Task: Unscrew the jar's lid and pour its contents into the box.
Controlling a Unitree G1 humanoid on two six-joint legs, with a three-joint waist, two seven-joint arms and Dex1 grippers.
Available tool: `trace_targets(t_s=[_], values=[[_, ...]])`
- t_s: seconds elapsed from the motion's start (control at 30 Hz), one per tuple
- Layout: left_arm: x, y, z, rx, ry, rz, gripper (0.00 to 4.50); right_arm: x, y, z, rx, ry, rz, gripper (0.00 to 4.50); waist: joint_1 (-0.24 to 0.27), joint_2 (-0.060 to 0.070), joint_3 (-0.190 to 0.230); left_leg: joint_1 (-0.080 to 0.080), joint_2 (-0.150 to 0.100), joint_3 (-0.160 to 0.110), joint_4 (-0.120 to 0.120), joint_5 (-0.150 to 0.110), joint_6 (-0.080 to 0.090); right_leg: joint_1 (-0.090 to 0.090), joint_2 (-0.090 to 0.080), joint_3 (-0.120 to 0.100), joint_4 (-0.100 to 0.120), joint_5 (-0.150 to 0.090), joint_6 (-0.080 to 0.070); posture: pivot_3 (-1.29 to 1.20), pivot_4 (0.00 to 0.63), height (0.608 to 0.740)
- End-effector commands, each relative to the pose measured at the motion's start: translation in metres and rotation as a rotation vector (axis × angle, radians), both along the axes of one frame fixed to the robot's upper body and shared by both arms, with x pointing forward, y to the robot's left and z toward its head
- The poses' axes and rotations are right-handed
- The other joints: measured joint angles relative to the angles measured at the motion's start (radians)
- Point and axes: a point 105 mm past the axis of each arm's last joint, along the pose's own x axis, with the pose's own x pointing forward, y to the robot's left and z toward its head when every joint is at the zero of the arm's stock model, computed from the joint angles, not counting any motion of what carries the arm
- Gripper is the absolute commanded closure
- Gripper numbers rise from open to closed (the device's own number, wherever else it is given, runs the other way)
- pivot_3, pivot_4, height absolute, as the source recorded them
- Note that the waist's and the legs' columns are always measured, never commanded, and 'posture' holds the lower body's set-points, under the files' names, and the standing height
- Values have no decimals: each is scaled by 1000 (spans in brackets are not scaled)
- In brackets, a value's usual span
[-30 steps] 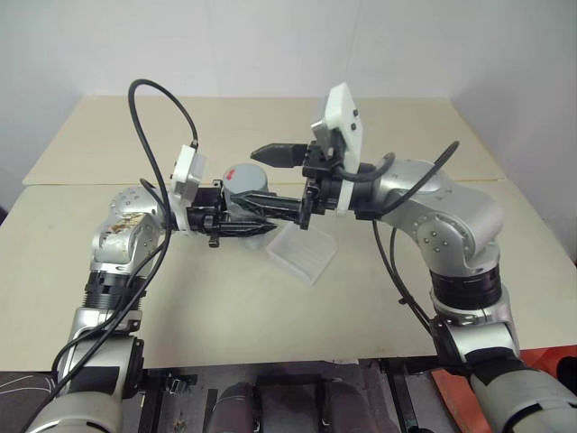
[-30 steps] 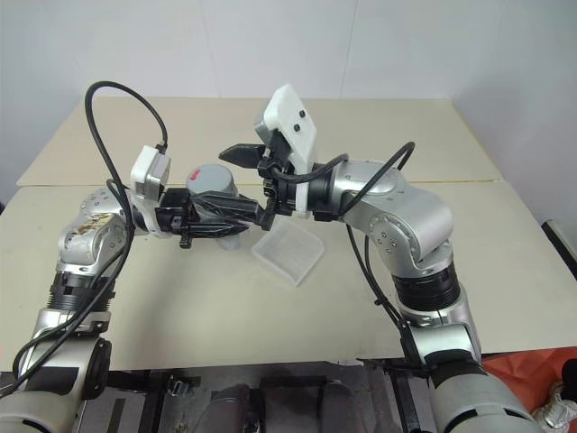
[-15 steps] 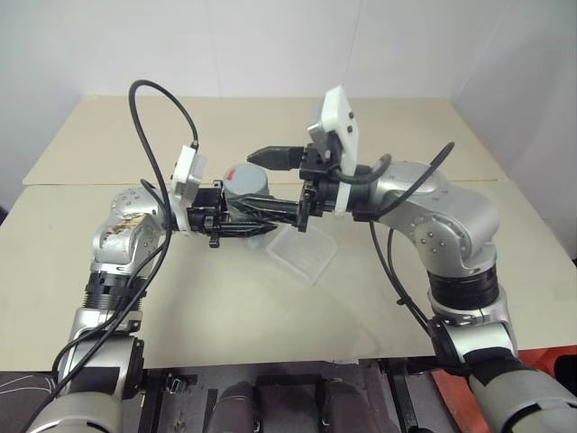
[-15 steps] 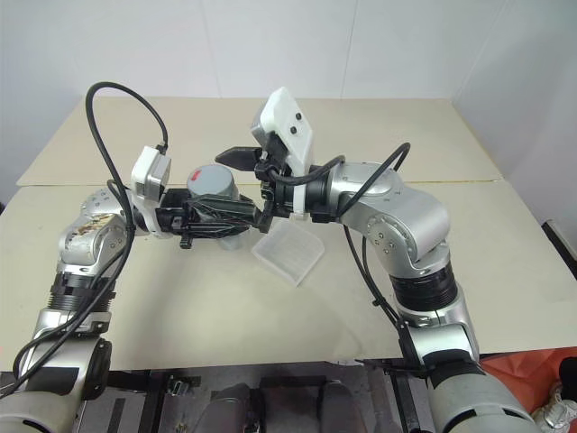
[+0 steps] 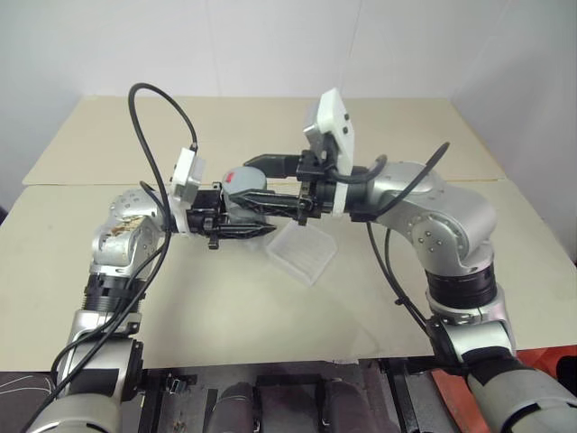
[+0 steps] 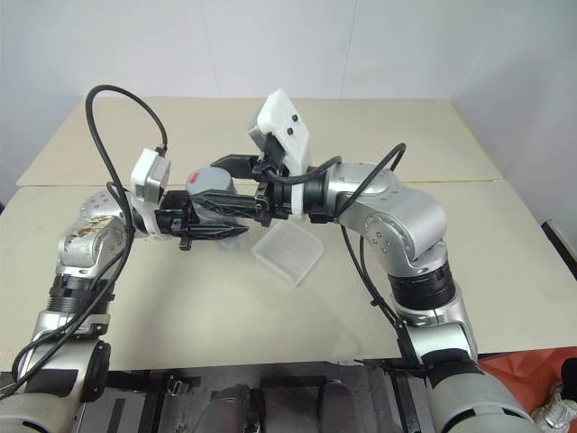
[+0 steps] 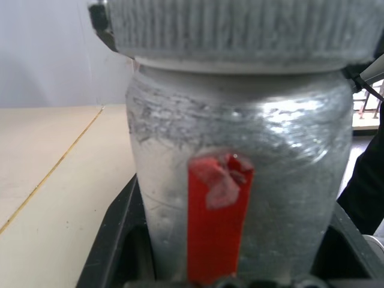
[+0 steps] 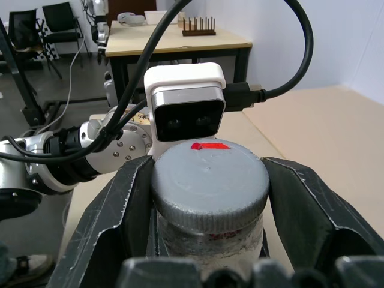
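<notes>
Lid (image 8: 209,183) sits clamped in right jaws; left jaws grip jar (image 7: 240,180) body.

jar (image 7: 240,180): base hidden between end effector fingers
lid (image 7: 234,30): top cut off by edge
contents: hidden inside jar, cannot tell

Both pincers (image 6: 236,185) (image 6: 215,215) on jar (image 6: 209,185) — aloft

The silvery-grey jar (image 7: 240,192) with its red label stands upright between the left gripper's (image 5: 257,216) fingers, its ribbed grey lid (image 8: 209,183) clamped between the right gripper's (image 8: 210,198) fingers, the clear box (image 5: 302,254) just below.
</notes>
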Motion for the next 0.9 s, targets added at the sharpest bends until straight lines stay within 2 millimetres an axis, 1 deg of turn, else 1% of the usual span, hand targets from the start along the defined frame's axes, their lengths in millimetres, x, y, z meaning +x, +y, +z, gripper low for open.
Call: trace_targets(t_s=[0.03, 0.13, 0.2, 0.27, 0.33, 0.43, 0.5, 0.53, 0.57, 0.67, 0.73, 0.9], values=[[-4, -3, 4, 14, -50, -18, 2488, -7, -13, 54, 157, -38, 5, 1751, 0, 0, 0, 0, 0, 0, 0, 0, 0, 0, 0, 0, 0, 0, 0, 0, 150, 740], [-3, -2, 3, 23, -51, -20, 2488, -2, -24, 73, 204, -1, -13, 1751, 2, 0, 0, 0, 0, 0, 0, 0, 0, 0, 0, 0, 0, 0, 0, 0, 150, 740], [-3, -1, 4, 28, -50, -19, 2488, 2, -30, 80, 214, -7, -41, 1751, 2, 0, 0, 0, 0, 0, 0, 0, 0, 0, 0, -1, -1, 0, 0, 0, 150, 740], [0, 0, 5, 26, -54, -4, 2488, 12, -39, 80, 203, -48, -128, 1751, 0, 0, 0, 0, 0, 0, 0, 0, 0, 1, 0, 0, -1, 0, 0, 0, 150, 740], [2, 2, 9, 10, -52, 13, 2488, 28, -53, 74, 176, -115, -252, 1751, 1, 0, 0, 0, 0, 0, 0, 0, 0, 0, 0, 0, 0, 0, 0, 0, 150, 740], [2, 9, 12, 1, -45, 33, 2488, 50, -86, 47, 132, -123, -428, 1751, 3, 0, 0, 0, 0, 0, 0, 0, 1, 1, -1, 0, -1, 0, 0, 0, 150, 740], [1, 13, 10, 11, -41, 50, 2488, 61, -109, 17, 68, -88, -551, 1751, 3, 0, 0, -1, -1, 1, 0, -1, 1, 1, -1, -1, -2, 0, 0, 0, 150, 740], [1, 14, 10, 14, -41, 58, 2488, 63, -117, 4, 39, -86, -593, 1751, 3, 0, 0, -1, -1, 1, 0, -1, 1, 0, -1, 0, -2, 0, 0, 0, 150, 740], [2, 15, 10, 11, -38, 73, 2488, 66, -128, -14, 6, -71, -647, 1751, 1, 0, 0, -1, -1, 1, 0, 0, 1, 0, -1, 0, -2, 0, 0, 0, 150, 740], [3, 17, 12, -12, -29, 118, 2488, 67, -149, -62, -65, -10, -757, 1751, 0, 0, 0, -1, 0, 1, -1, 0, 0, -1, -1, 0, -2, 0, 0, 0, 150, 740], [2, 18, 13, -23, -23, 137, 2488, 68, -161, -87, -104, 16, -823, 1751, -2, 0, 0, -1, 0, 1, -1, 0, 0, -1, -1, 1, -2, 0, 0, 0, 150, 740], [3, 18, 11, -33, 2, 178, 2488, 74, -185, -137, -189, 83, -981, 1751, -4, 0, 0, 1, -1, 1, 0, 0, 0, -1, 0, 2, -3, 0, 0, 0, 150, 740]])
